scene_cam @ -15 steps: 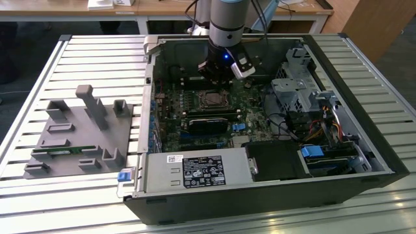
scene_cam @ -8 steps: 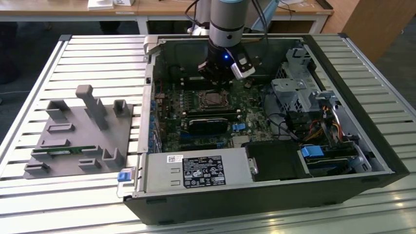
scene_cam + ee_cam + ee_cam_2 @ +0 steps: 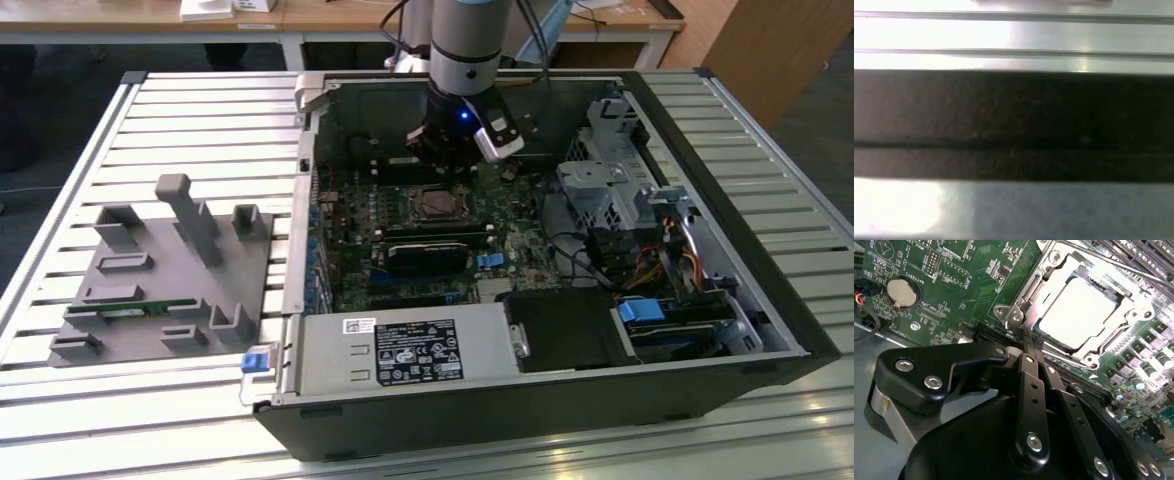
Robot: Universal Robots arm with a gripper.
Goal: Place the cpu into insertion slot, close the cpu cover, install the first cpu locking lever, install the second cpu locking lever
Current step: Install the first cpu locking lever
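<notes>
Dull silver cpu point(image 3: 1080, 312) under framed cpu cover point(image 3: 1030, 295).

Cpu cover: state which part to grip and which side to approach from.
Probably the thin frame edge of the cpu cover, on the side nearest the claw, approached from above at that side. In the second wrist view the cover lies flat around the cpu, so its broad face offers nothing to pinch, only its rim.
</notes>
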